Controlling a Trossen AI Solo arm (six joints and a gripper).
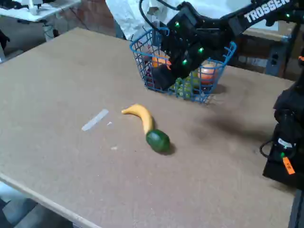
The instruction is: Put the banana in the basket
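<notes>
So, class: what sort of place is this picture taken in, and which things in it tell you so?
Probably a robotics lab or workshop. A black robot arm marked TROSSEN reaches over a plain board table holding only test props: a banana, a green fruit and a blue wire basket of toy-like fruit.

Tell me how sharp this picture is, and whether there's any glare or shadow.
Fixed view: soft throughout, the arm's gripper smeared over the basket, so its jaws are unreadable. The banana and green fruit cast only faint shadows. Green lights glow on the arm; no glare on the table.
</notes>
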